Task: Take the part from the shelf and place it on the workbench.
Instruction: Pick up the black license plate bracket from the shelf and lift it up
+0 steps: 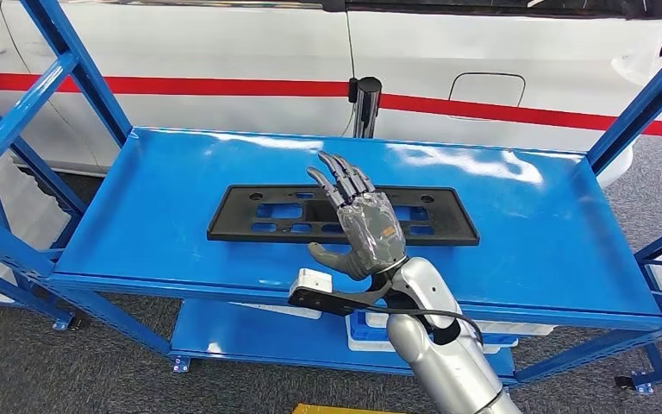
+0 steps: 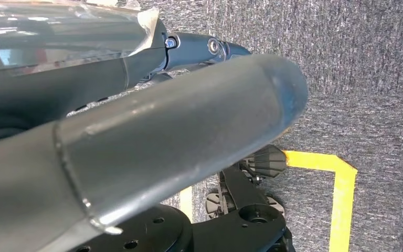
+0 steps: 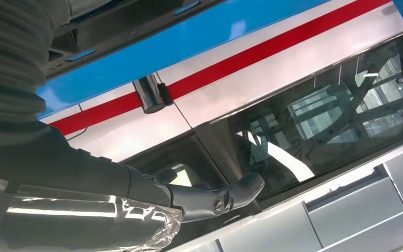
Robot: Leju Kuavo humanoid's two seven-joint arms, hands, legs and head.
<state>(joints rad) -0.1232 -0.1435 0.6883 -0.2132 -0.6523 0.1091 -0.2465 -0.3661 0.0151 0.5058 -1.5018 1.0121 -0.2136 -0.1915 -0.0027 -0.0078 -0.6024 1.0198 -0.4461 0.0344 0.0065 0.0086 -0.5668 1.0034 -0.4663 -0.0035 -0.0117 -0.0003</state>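
The part (image 1: 342, 216), a long flat black plastic frame with cut-out slots, like a licence-plate holder, lies flat on the top deck of the blue shelf (image 1: 517, 250), about mid-deck and lengthwise left to right. It looks light and fairly stiff, though a thin frame this long may flex if lifted by one end. Its smooth plastic could slip, and lying flush on the deck it offers little to get under. The best hold is probably across the near long edge close to the middle, or through one of the slots. The right hand (image 1: 364, 226) hovers over the part's middle with fingers stretched out and apart, thumb splayed toward the near side, grasping nothing; whether it touches the part cannot be told. The left hand (image 2: 178, 131) hangs low over grey carpet; its state cannot be told.
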